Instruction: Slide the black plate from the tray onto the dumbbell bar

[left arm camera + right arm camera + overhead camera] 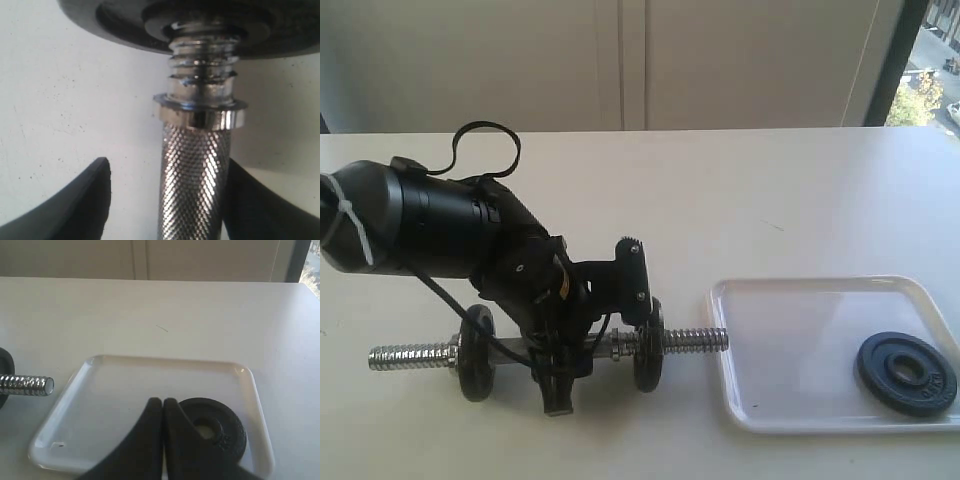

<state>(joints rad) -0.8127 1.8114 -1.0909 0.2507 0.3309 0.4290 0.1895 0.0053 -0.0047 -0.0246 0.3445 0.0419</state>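
Left claw (167,165) gaping astride the knurled dumbbell bar (195,185); mounted disc (120,27) just ahead | right claw (163,403) sitting closed, empty; black plate (233,429), round, holed, lying flat in the tray (165,360) beside its tips

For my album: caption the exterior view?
The left gripper straddles the dumbbell bar; the black plate lies in the tray.

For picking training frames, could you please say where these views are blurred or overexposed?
Left wrist view: bar knurling sharp, disc beyond it soft. Right wrist view: right gripper blurred up close, plate fairly clear. Exterior view: window corner blown out.
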